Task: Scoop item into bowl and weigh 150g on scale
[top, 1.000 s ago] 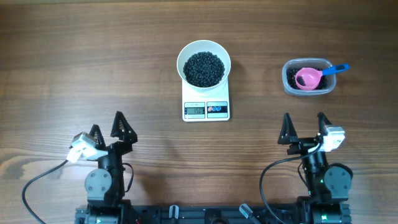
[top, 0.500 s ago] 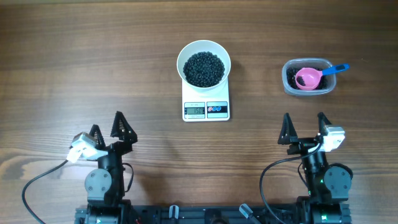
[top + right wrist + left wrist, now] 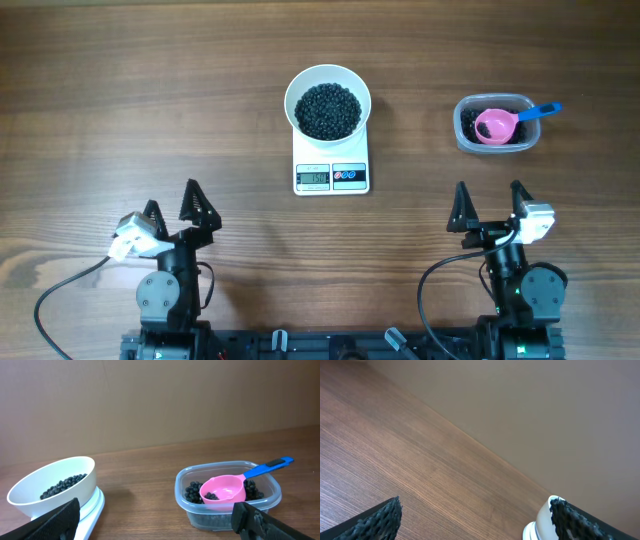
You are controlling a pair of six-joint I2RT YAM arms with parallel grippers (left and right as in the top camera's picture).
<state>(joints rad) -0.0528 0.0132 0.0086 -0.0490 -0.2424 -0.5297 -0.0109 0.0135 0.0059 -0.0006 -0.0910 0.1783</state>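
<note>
Left gripper (image 3: 171, 200) and right gripper (image 3: 488, 190): both spread wide, empty, near the table's front edge, well apart from the work. Beads (image 3: 327, 110) fill the bowl (image 3: 327, 71), which sits on the scale (image 3: 331, 160). Its display is too small to read, so target weight is unconfirmed. Scooping appears finished. The pink scoop (image 3: 495, 125) lies in the clear tub (image 3: 462, 138) among spare beads. No obstruction noted.

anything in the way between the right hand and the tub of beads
Nothing visible: only bare table lies between the open right hand and the clear tub. The pink scoop rests inside, on the beads.
</note>
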